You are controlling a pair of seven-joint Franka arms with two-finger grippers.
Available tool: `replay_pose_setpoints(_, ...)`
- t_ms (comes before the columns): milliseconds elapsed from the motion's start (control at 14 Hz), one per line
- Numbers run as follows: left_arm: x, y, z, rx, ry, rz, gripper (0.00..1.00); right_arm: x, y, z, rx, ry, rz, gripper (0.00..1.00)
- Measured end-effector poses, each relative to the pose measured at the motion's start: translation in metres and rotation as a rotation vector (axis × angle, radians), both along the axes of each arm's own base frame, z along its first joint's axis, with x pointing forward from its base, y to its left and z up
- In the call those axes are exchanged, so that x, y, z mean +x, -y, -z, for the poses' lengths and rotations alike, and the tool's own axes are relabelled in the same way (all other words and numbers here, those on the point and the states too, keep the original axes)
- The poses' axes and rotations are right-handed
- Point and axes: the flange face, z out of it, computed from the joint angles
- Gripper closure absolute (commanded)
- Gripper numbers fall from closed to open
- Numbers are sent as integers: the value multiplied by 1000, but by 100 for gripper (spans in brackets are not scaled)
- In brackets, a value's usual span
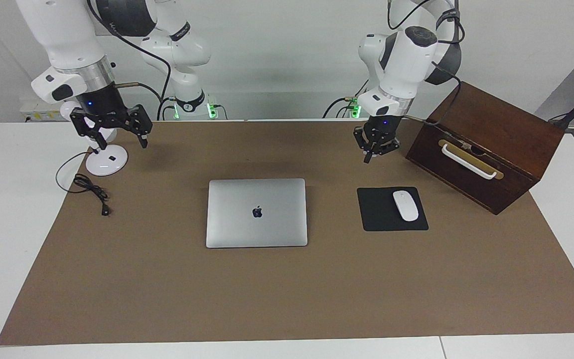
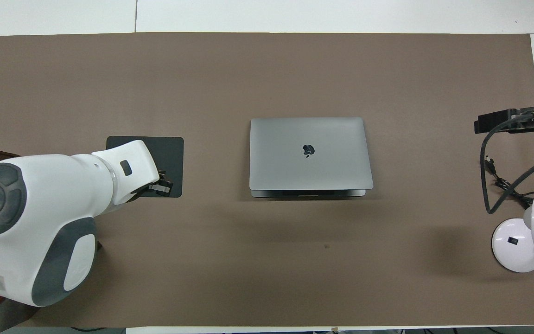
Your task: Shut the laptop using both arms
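Note:
The silver-grey laptop point(image 1: 257, 213) lies shut and flat in the middle of the brown mat, its lid with the dark logo facing up point(image 2: 311, 153). My left gripper point(image 1: 368, 158) hangs shut and holds nothing, over the mat beside the wooden box and well apart from the laptop. In the overhead view the left gripper point(image 2: 163, 183) covers a corner of the mouse pad. My right gripper point(image 1: 121, 145) is open and holds nothing, raised over the mat near the black cable at the right arm's end of the table.
A black mouse pad point(image 1: 384, 215) with a white mouse point(image 1: 405, 205) lies beside the laptop toward the left arm's end. The dark wooden box point(image 1: 486, 144) stands past it. A white lamp base point(image 1: 106, 160) and a black cable point(image 1: 90, 188) lie at the right arm's end.

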Motion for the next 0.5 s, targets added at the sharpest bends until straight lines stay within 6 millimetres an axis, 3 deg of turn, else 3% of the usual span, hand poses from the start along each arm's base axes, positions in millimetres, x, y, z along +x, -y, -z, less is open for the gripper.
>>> replay_pose_setpoints(143,6,-14,-12,5,-19,-26,95,0,1,1,4,-4,3,0)
replay_pose_setpoints(215,8,-21,-16,9,-31,-39,80,0,1,1,5,-5,2,0)
replay_pose_setpoints(286,10,-27,-20,12,-43,-50,56,0,1,1,5,-6,2,0)
replay_pose_setpoints(358,12,-33,-24,14,-52,-61,23,-1,1,1,5,-8,2,0)
replay_pose_setpoints(430,14,-39,-29,17,-57,-71,0,-2,1,2,5,-18,2,0)
replay_pose_setpoints(501,16,-46,-35,21,-59,-81,0,-3,1,3,5,-31,2,0)
